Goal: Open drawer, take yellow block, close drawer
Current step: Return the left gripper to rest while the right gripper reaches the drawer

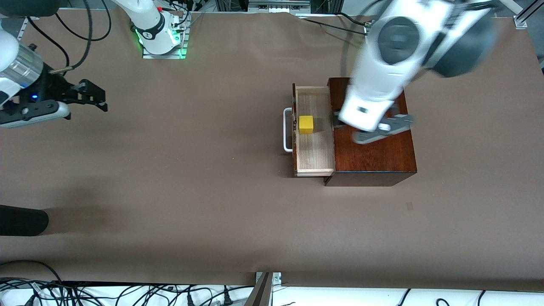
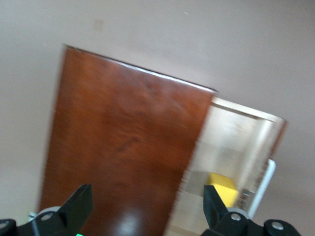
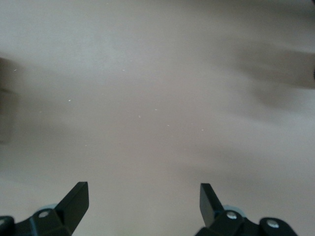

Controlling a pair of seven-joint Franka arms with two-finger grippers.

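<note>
The drawer (image 1: 315, 146) stands pulled out of the dark reddish-brown wooden box (image 1: 376, 155), its white loop handle (image 1: 287, 129) toward the right arm's end of the table. The yellow block (image 1: 306, 124) lies on the drawer's pale floor, near its front. My left gripper (image 1: 337, 120) hangs open and empty over the box top at the edge next to the drawer. In the left wrist view the left gripper (image 2: 146, 206) spans box (image 2: 123, 147) and drawer (image 2: 231, 142), one finger in front of the block (image 2: 224, 184). My right gripper (image 1: 100, 97) waits open, with bare table under it (image 3: 143, 199).
A dark rounded object (image 1: 21, 220) pokes in at the table's edge at the right arm's end, nearer the camera. The right arm's base (image 1: 159, 36) stands at the table's back edge. Cables run along the near edge (image 1: 127, 293).
</note>
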